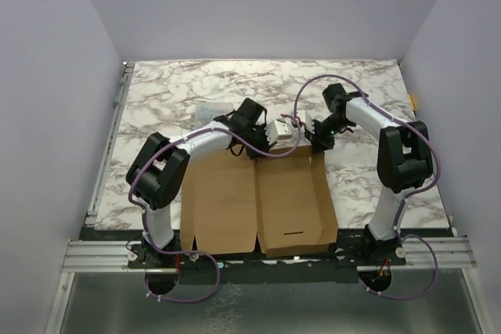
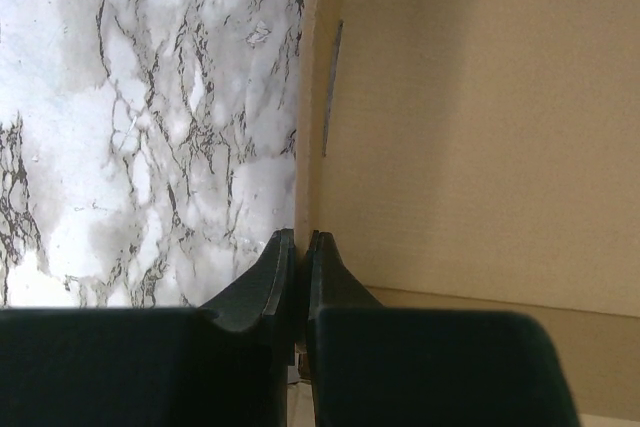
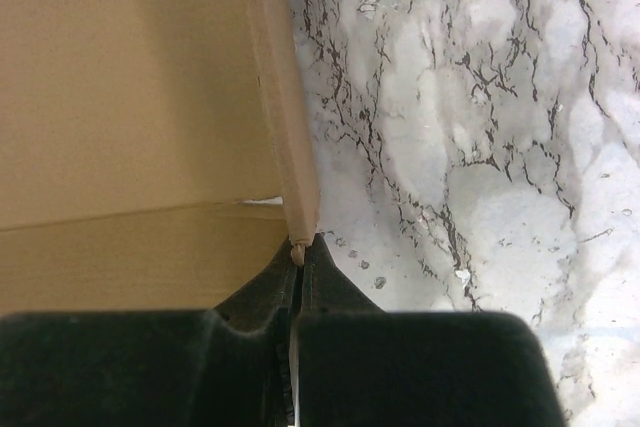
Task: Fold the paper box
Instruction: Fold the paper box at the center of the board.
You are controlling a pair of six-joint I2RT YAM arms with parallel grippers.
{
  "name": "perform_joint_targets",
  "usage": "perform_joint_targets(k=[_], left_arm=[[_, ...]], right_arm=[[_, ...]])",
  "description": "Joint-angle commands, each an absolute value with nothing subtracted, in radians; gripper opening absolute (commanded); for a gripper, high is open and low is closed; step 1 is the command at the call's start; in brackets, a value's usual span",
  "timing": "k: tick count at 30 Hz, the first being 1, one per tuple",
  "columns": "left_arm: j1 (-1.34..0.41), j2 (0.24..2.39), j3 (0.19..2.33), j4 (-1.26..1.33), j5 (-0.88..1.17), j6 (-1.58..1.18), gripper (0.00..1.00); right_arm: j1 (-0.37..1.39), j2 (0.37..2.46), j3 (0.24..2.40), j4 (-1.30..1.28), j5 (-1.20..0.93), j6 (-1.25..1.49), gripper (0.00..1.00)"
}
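Brown cardboard, the paper box lies on the worktop between the arms, half folded: tray walls up, lid flat. The left jaws pinch its far wall; the right jaws, closed, touch that wall's end. Closing the lid likely remains.

You have nothing legible to record here: no text, label, brand, number or sign reads on the cardboard box or the table.
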State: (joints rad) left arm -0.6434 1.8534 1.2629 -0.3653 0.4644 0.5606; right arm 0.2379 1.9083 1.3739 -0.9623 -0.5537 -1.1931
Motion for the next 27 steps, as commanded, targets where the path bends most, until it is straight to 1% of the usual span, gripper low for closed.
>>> perform_joint_targets(k=[1, 6, 11, 17, 25, 27], left_arm=[[-0.638, 1.771, 1.261, -0.19, 0.491, 0.548, 0.0], [-0.638, 1.743, 1.212, -0.127, 0.507, 0.535, 0.0], [-0.634, 1.724, 1.128, -0.015, 0.559, 0.486, 0.0], [-0.624, 1.674, 1.022, 0.144, 0.574, 0.423, 0.0], [-0.624, 1.682, 1.019, 0.207, 0.596, 0.379, 0.0], [-0.628, 1.685, 1.022, 0.219, 0.606, 0.36, 0.0]], right_arm=[[0.274, 1.977, 1.341, -1.055, -0.479, -1.155, 0.0], [0.277, 1.961, 1.316, -1.04, -0.464, -1.168, 0.0], [0.276, 1.963, 1.309, -1.033, -0.475, -1.183, 0.0], [0.277, 1.962, 1.288, -1.028, -0.456, -1.197, 0.0], [0.303, 1.944, 1.277, -1.007, -0.425, -1.194, 0.0], [0.304, 1.931, 1.295, -1.02, -0.469, -1.188, 0.0]])
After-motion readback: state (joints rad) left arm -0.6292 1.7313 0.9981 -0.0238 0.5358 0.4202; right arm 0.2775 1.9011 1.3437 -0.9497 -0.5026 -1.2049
